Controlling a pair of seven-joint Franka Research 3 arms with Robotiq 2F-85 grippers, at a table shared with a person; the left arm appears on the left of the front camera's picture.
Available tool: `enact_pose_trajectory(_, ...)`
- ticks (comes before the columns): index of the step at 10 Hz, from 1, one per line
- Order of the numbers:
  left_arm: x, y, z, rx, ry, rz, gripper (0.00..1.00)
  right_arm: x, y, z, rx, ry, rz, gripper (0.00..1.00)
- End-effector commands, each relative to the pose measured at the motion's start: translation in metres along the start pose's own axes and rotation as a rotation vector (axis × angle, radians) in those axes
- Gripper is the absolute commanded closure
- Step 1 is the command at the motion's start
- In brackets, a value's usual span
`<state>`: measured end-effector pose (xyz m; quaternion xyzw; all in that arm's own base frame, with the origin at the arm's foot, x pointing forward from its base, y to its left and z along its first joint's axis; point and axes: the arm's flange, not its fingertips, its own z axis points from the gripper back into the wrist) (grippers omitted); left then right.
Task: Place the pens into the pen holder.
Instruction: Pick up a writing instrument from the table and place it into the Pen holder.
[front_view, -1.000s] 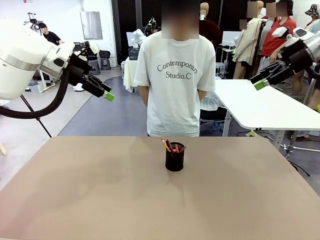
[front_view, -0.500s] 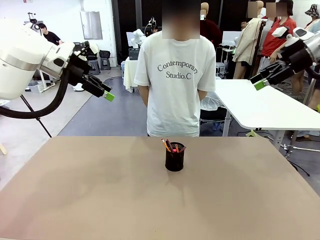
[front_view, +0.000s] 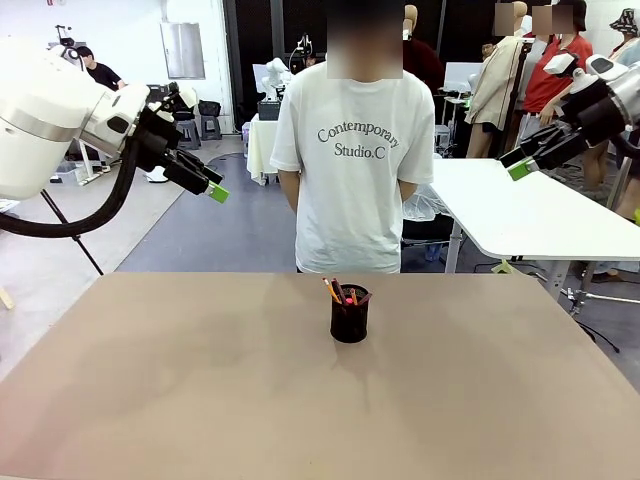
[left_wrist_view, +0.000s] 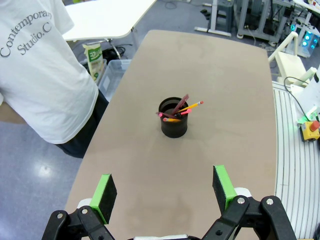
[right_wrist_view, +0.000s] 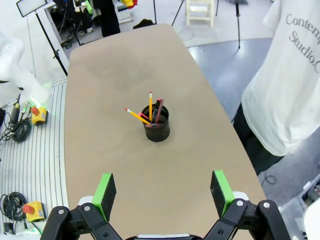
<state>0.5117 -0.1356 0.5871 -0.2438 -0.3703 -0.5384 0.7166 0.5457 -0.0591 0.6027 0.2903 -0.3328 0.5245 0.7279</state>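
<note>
The table (front_view: 150, 400) is carrying just the pen holder (front_view: 350, 318) near its far middle, with the pens (front_view: 338, 291) standing inside it. The left gripper (front_view: 215, 187) and right gripper (front_view: 519, 163) are hanging high, jaws wide and empty. Judging the task finished, both arms are best kept clear, touching nothing.

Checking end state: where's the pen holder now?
Front view: pen holder stands mid-table, toward the person's edge, pens inside it.
</note>
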Motion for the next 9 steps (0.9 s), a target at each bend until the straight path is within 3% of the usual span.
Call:
enact_pose_trajectory(1, -0.0004, 0.0003, 0.0017, 0.007, 0.001, 0.002, 0.0, 0.0011, 0.0019, 0.0005, -0.001, 0.0, 0.001, 0.0)
enact_pose_trajectory(9, -0.0004, 0.0003, 0.0017, 0.007, 0.001, 0.002, 0.0, 0.0011, 0.0019, 0.0005, -0.001, 0.0, 0.001, 0.0)
